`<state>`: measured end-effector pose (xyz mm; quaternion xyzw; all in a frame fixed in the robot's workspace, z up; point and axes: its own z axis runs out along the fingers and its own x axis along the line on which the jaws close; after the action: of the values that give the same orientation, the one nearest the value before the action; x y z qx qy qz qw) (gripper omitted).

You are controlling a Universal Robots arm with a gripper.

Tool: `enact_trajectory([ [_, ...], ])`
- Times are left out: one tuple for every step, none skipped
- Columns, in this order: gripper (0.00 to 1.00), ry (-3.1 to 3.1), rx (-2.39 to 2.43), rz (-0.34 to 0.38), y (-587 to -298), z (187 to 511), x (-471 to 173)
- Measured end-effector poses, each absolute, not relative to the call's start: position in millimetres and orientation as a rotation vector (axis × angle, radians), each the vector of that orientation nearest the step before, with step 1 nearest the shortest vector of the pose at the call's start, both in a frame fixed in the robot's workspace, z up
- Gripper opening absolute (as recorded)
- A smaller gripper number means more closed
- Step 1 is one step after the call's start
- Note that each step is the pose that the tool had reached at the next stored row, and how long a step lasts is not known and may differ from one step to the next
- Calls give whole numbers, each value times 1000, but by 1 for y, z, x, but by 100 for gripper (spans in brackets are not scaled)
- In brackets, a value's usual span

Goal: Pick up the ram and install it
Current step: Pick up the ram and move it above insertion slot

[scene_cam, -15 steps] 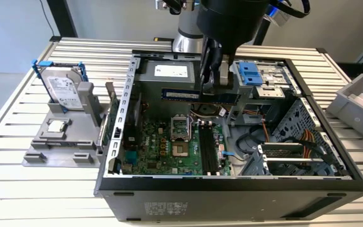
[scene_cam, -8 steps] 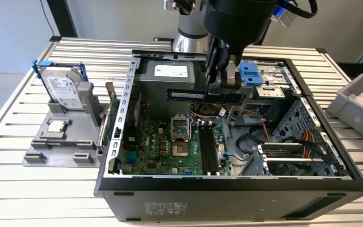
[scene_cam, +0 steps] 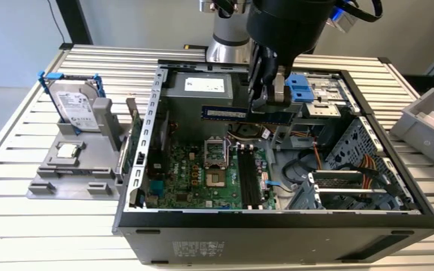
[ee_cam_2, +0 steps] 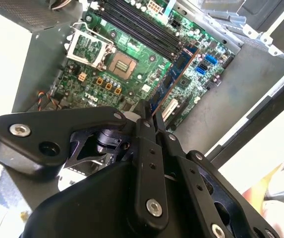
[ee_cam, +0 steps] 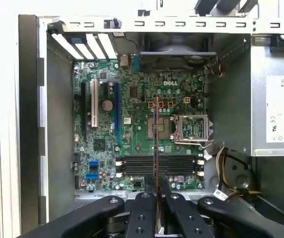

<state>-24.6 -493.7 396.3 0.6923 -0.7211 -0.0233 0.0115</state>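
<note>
On the slatted table (scene_cam: 43,226), the open computer case (scene_cam: 277,228) is met first in the exterior view, with its motherboard (scene_cam: 194,175) laid bare inside. The black memory slots (scene_cam: 248,180) are set just beside the CPU socket (scene_cam: 215,152) and run from near to far.

Above the socket's far side, clear of the board and apart from the slots, the ram (scene_cam: 225,113) is pinched by the end effector (scene_cam: 268,108), whose fingers are pressed onto its flat faces. It is held level and on edge. Its long axis is laid across the exterior view from left to right, crosswise to the slots. In the first wrist view the ram (ee_cam: 155,144) is seen as a thin strip.

A bundle of coloured wires (scene_cam: 246,133) is found just beneath it, and the power supply (scene_cam: 202,84) close behind.

Outside the case, on the exterior view's left, a green card (scene_cam: 135,138) and a hard drive (scene_cam: 77,104) are stood on a grey stand (scene_cam: 66,175). A grey bin (scene_cam: 428,127) is placed on the right.
</note>
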Motion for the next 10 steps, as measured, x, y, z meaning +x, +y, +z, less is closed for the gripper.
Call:
enact_trajectory([
  [0, -2249, 2159, -73, -494, 396, -25],
  [0, -2250, 2159, -73, -494, 396, -25],
  [0, -2253, 2155, -73, -494, 396, -25],
  [0, -2261, 2147, -73, -494, 396, -24],
  [0, -2272, 2136, -73, -494, 396, -24],
  [0, -2282, 2125, -73, -494, 396, -24],
  [0, -2291, 2116, -73, -494, 396, -24],
  [0, -2297, 2110, -73, -494, 396, -24],
  [0, -2301, 2105, -73, -494, 396, -24],
  [0, -2307, 2099, -74, -494, 396, -23],
])
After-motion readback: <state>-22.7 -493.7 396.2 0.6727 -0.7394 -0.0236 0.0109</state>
